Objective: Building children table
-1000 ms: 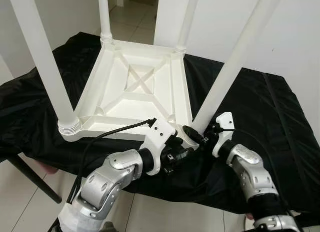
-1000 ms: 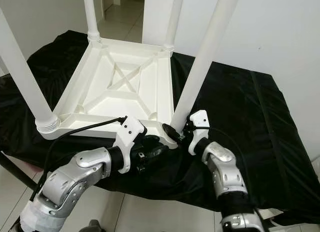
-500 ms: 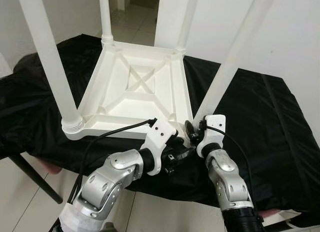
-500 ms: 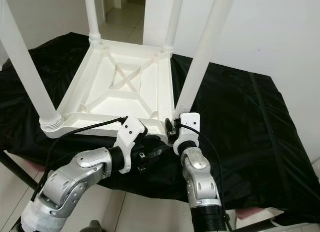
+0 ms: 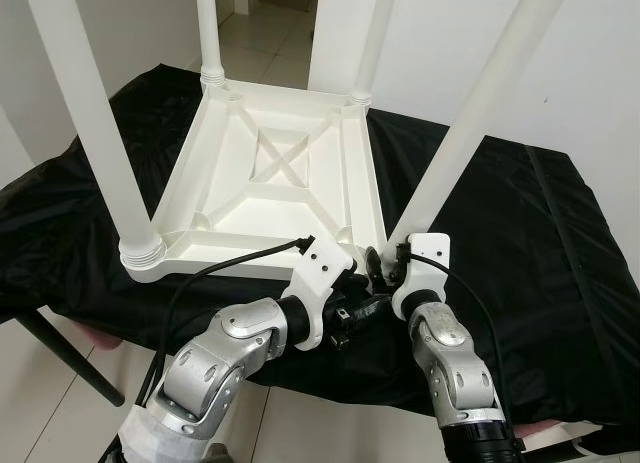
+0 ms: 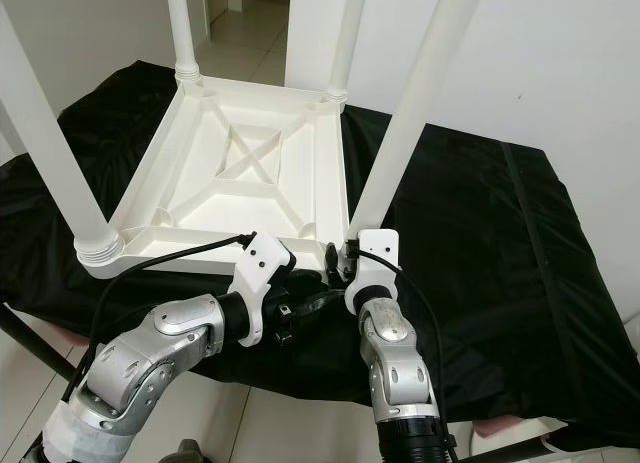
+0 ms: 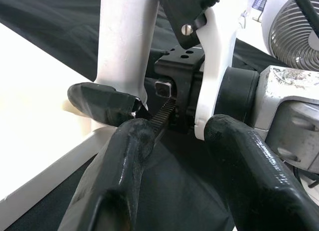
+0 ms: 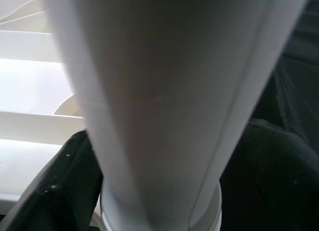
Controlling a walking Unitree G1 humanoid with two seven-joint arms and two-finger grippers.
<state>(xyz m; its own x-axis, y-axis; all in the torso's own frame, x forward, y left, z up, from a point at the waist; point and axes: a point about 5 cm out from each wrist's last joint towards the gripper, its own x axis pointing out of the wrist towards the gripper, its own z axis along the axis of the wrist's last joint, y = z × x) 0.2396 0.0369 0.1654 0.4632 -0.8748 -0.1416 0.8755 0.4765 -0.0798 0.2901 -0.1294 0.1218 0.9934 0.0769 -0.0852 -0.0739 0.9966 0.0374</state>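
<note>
Table [image 5: 270, 178] lies upside down on the black-draped worktop [image 5: 520, 243], legs up. Right tool [image 5: 385, 266] clamps the near-right leg [image 5: 470, 113] at its base; left tool [image 5: 352, 308] hangs open beside it. Light, stiff, slick plastic: grip low near the socket.

White plastic children's table [image 5: 275, 178], upside down: uniform white all over, incl. four white tubular legs [image 5: 85, 113] and X-ribbed underside. Black glossy cloth [image 5: 520, 233] over the tabletop, no pattern. Arms: silver metal, white wrist housings, black fingers [image 7: 124, 156]. Black cable [image 5: 215, 268] on left arm. Pale beige floor tiles [image 5: 275, 23].
</note>
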